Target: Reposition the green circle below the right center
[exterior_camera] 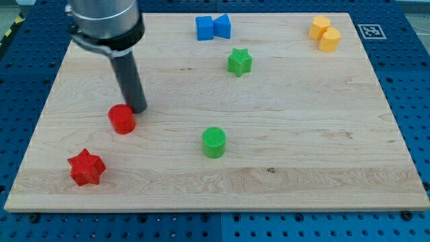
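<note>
Nearest the view's bottom, a red star [86, 167] lies at the left of the wooden board [302, 168], well apart from everything that matters here. A little farther in sits the green circle [213, 142], the block to be moved; it stands near the board's middle, slightly toward the near edge, with bare wood all round it. A little farther back than it to the left is a red circle [122, 119], and my tip [138, 109] rests just beside that block's far right edge, well to the left of the green circle. There are no jaws on this rod, so nothing is held.

To do the step well, I judge the tip should swing round the red circle without nudging it, come in on the green circle's left side, and push it steadily rightward, aiming through its middle so it does not slip off to one side. The path to the right looks free.

Farther off, a green star [239, 62] sits beyond the middle, two blue blocks [213, 27] touch at the far edge, and two orange blocks [325, 33] occupy the far right corner.
</note>
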Controlling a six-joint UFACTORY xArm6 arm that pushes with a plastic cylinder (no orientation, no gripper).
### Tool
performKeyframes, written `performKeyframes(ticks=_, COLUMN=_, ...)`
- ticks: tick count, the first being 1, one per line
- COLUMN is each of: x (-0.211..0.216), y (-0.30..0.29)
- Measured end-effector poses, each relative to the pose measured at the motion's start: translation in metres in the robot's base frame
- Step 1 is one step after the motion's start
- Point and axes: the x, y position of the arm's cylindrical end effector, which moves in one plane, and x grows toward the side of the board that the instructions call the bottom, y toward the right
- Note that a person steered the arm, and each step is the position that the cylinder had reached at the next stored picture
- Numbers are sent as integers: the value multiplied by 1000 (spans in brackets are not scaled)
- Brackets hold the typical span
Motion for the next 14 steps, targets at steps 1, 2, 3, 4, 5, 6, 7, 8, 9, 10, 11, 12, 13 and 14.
performKeyframes(ticks=1, x=39, y=-14)
performKeyframes(ticks=2, x=66, y=-22)
performKeyframes(ticks=3, x=53, y=-22)
performKeyframes(ticks=4, x=39, y=-17)
performKeyframes(ticks=5, x=37, y=-10)
performKeyframes(ticks=6, x=15, y=45)
performKeyframes(ticks=7, x=13, y=86)
performKeyframes(ticks=8, x=15, y=86)
performKeyframes(ticks=9, x=18, y=88)
performKeyframes(ticks=10, x=43, y=97)
performKeyframes(ticks=11, x=71, y=111)
performKeyframes(ticks=12, x=88, y=133)
performKeyframes(ticks=13, x=77, y=205)
performKeyframes(ticks=14, x=43, y=294)
